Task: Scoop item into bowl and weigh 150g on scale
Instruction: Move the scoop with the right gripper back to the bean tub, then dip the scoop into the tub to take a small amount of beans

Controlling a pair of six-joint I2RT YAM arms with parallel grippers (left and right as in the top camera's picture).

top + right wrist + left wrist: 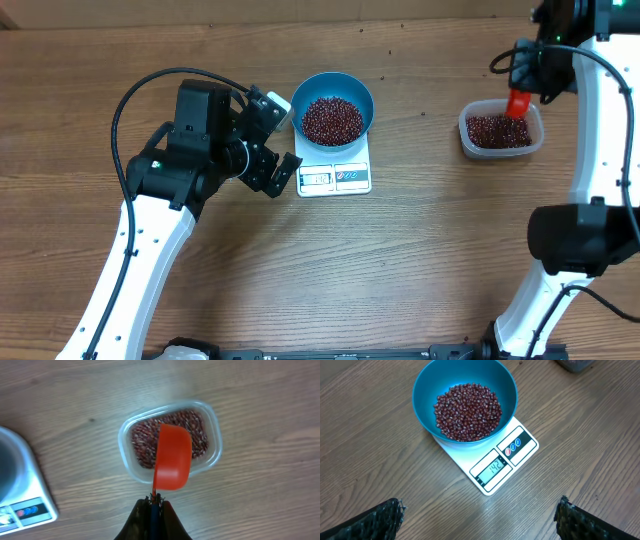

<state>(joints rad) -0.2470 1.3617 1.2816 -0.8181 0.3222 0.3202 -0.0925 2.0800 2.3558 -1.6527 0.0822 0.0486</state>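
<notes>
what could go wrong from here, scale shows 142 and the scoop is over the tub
1. Overshoot: the scale reads 142, so a full red scoop, held by the right hand over the tub of beans, would likely push the blue bowl past 150.
2. Bump: the open left hand sits close beside the scale; a nudge could shift the bowl or upset the reading.

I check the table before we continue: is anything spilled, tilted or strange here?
Almost nothing. One dark speck, perhaps a stray bean, lies on the table between the scale and the tub. The bowl sits upright on the scale.
</notes>
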